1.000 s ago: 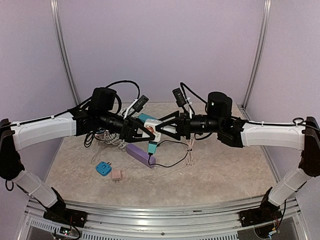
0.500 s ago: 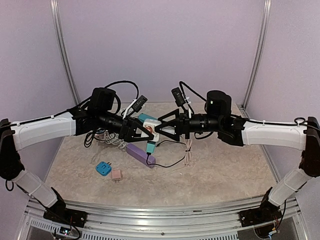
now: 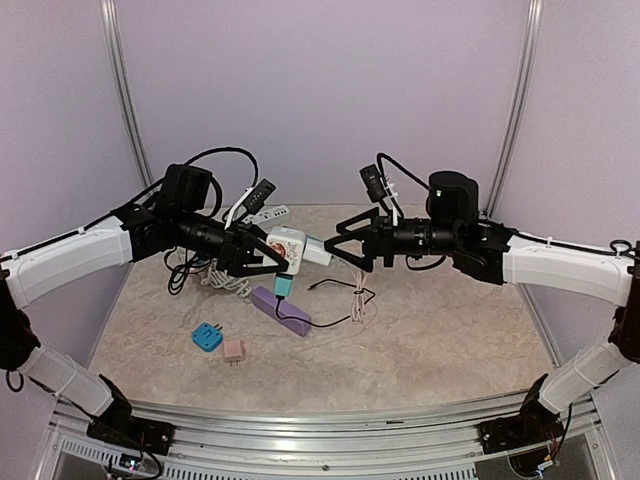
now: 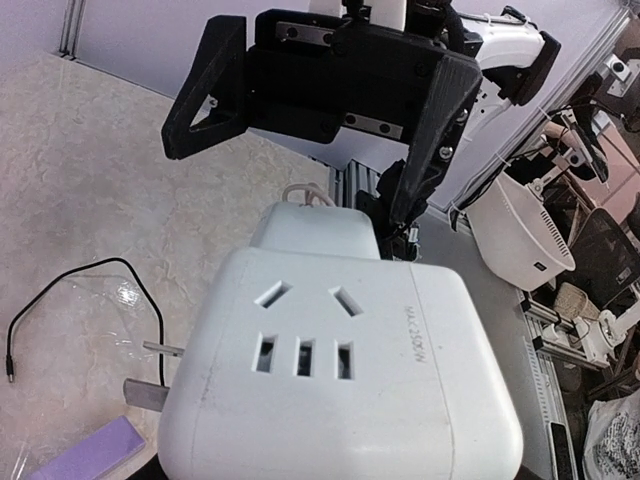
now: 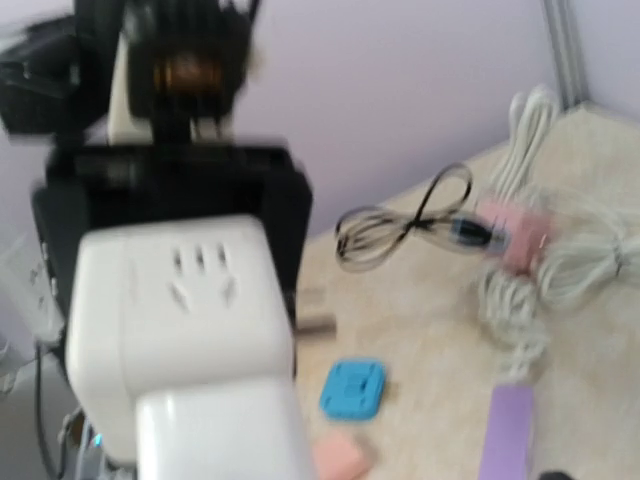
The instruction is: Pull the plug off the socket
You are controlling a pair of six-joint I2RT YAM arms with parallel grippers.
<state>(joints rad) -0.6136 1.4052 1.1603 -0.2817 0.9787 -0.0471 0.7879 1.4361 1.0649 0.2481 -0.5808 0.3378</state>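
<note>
My left gripper (image 3: 262, 256) is shut on the white cube socket (image 3: 285, 243) and holds it above the table. In the left wrist view the socket (image 4: 340, 380) fills the lower middle of the frame and hides my fingers. A white plug (image 3: 316, 251) still sits in the socket's far face, seen as a white block (image 4: 318, 230) beyond the cube. A teal piece (image 3: 284, 287) hangs under the socket. My right gripper (image 3: 340, 245) is open, just right of the plug and clear of it, its black fingers (image 4: 195, 100) spread wide. The right wrist view is blurred, with socket (image 5: 175, 300) and plug (image 5: 220, 430) close.
On the table lie a purple block (image 3: 283, 308), a blue adapter (image 3: 207, 337), a pink plug (image 3: 233, 350), a thin black cable (image 3: 335, 322) and a bundle of white cable (image 3: 222, 278). A white power strip (image 3: 266, 213) lies at the back. Purple walls close in all around.
My right gripper has opened, let go of the plug and drawn back to the right. My left arm has carried the socket, plug still in it, a little to the left.
</note>
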